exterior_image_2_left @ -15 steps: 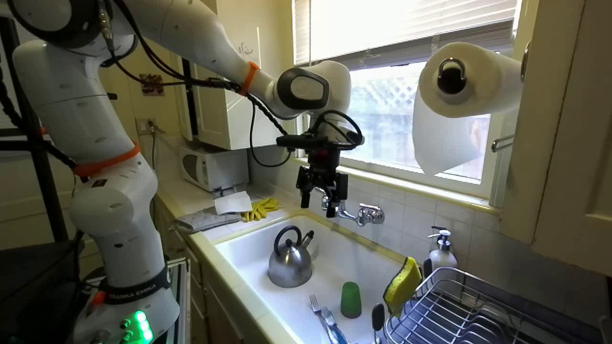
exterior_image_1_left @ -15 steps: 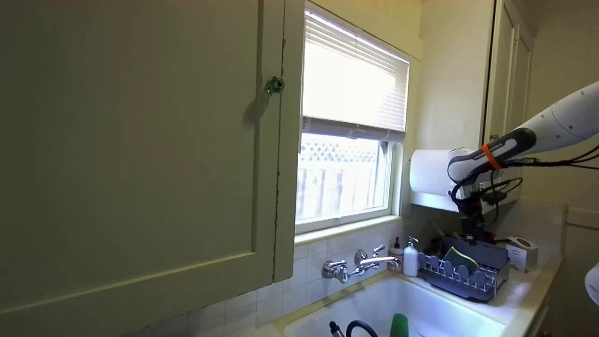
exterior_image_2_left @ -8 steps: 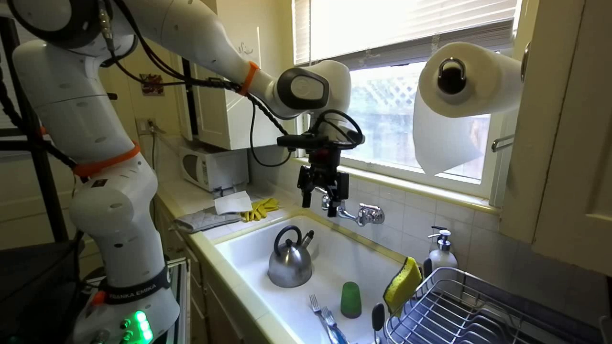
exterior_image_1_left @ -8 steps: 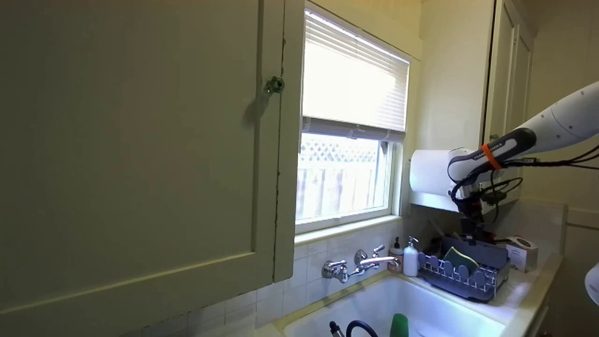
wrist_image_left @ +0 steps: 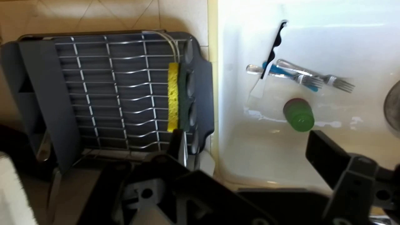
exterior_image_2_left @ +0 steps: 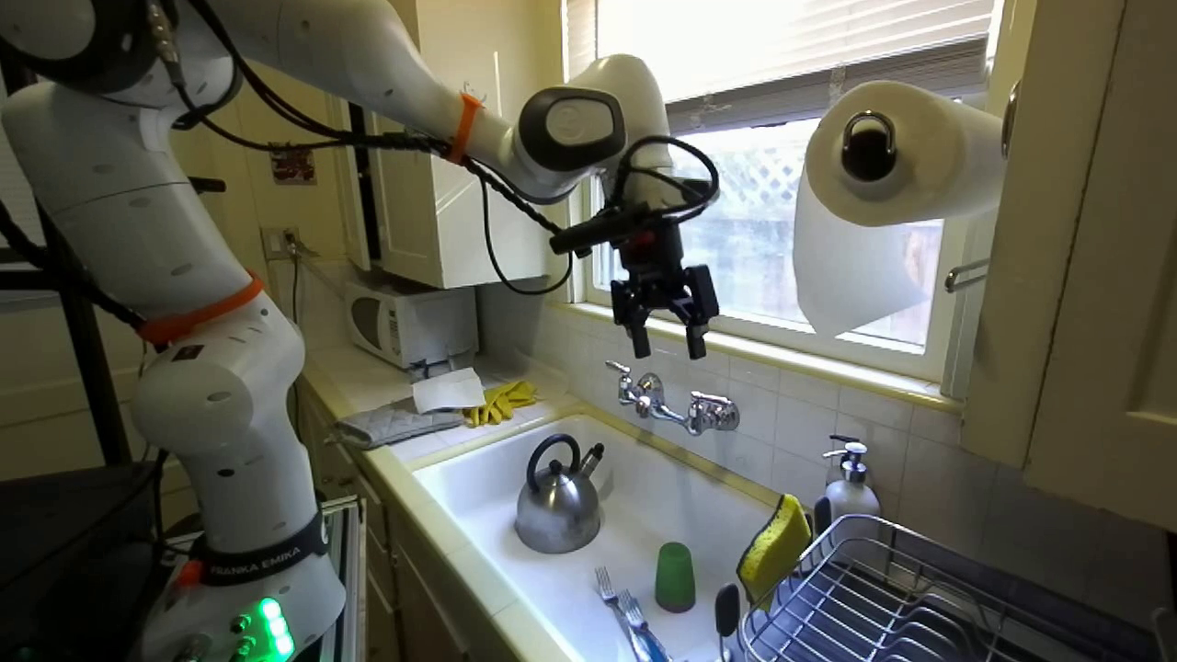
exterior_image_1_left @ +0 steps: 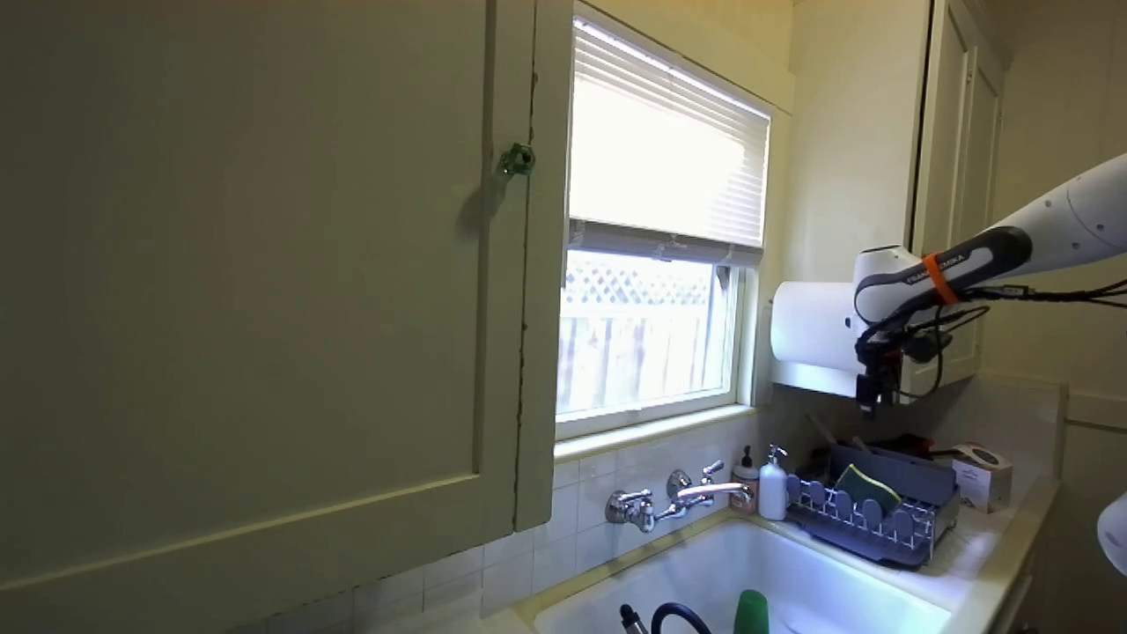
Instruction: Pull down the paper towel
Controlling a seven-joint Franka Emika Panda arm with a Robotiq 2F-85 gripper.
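Gripper (exterior_image_2_left: pixel 668 353), black and two-fingered, hangs out to the left, fingers spread, nothing between them. Paper towel (exterior_image_2_left: pixel 851 280), a thin plain white sheet not touching the fingers, hangs loose from the left side of a fat white paper roll (exterior_image_2_left: pixel 924 152) at right. Should be near weightless, limp, easy to tear if jerked. I'd pinch low, just above its bottom corner, one finger per face, then draw straight down, slow; roll will likely spin.

Pale tiled counter (exterior_image_2_left: pixel 451 526), left to right: boxy white microwave (exterior_image_2_left: pixel 414 322), crumpled yellow gloves (exterior_image_2_left: pixel 501 403), white basin sink (exterior_image_2_left: pixel 644 515) holding a round steel kettle (exterior_image_2_left: pixel 556 515) and green tapered cup (exterior_image_2_left: pixel 676 577), then grey dish rack with wire grid (wrist_image_left: pixel 204 87), near right.

Room: cream cabinet (exterior_image_2_left: pixel 455 234) left, daylit window (exterior_image_1_left: pixel 643 343) with pale slatted blind (exterior_image_1_left: pixel 669 150) far side, second cream cabinet (exterior_image_2_left: pixel 1103 294) right, carrying the roll.
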